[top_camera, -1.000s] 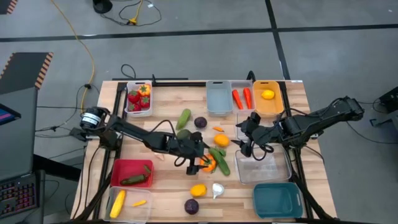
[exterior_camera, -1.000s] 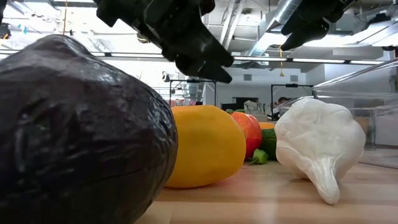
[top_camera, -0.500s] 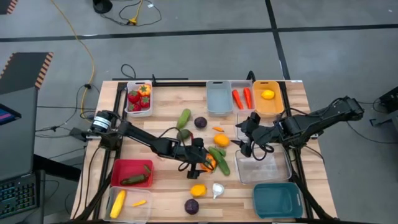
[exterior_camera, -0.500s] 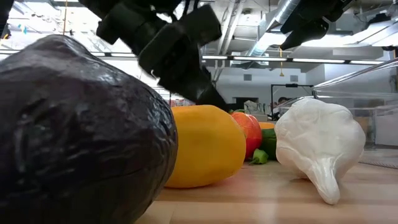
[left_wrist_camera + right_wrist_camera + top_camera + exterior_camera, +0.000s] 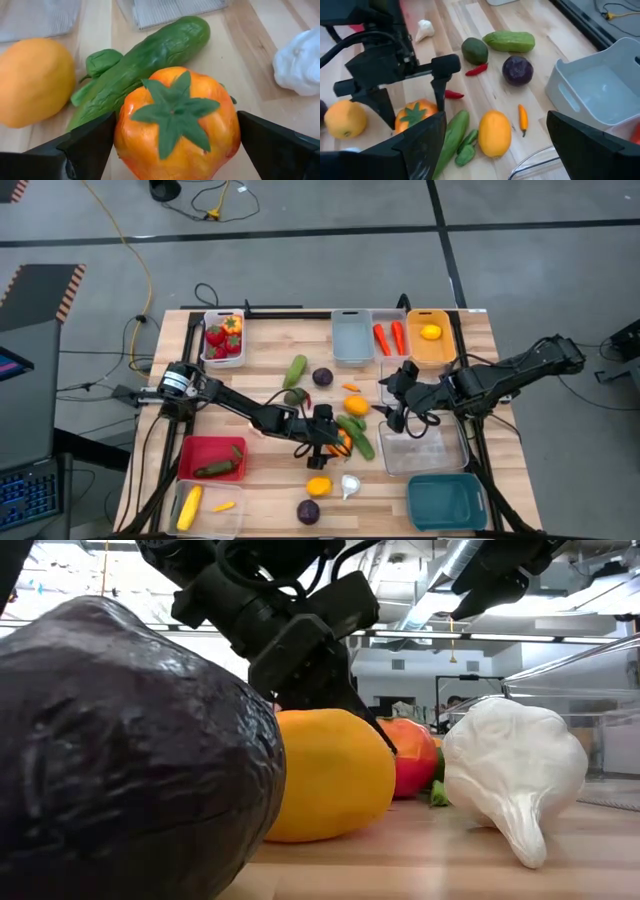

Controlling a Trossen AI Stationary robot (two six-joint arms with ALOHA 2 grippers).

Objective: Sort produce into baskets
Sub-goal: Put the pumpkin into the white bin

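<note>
An orange tomato with a green calyx (image 5: pixel 175 120) sits on the table among loose produce; it also shows in the high view (image 5: pixel 343 442) and the low view (image 5: pixel 412 755). My left gripper (image 5: pixel 336 443) is down at the table, still open around the tomato. A green cucumber (image 5: pixel 145 60) lies just behind the tomato. My right gripper (image 5: pixel 393 418) hangs open and empty over the far left corner of a clear bin (image 5: pixel 455 462); its fingers also frame the right wrist view (image 5: pixel 505 150). My left gripper has the tomato's two opposite sides (image 5: pixel 120 135) between its two fingers, one finger (image 5: pixel 90 147) on each side. The fingers slant down from the table's left. The tomato stands upright, calyx up, with its underside on the table.
Near the table's front lie a yellow lemon (image 5: pixel 318 485), white garlic (image 5: pixel 349 485) and a purple round (image 5: pixel 308 511). Bins stand along the far edge (image 5: pixel 351 350), with a red bin (image 5: pixel 190 448), a white bin (image 5: pixel 205 525) and a teal bin (image 5: pixel 447 502) at the front.
My left gripper has come down and toward the table's right, over the tomato, until its fingers stand at the tomato's sides. The tomato has shifted a little on the table.
</note>
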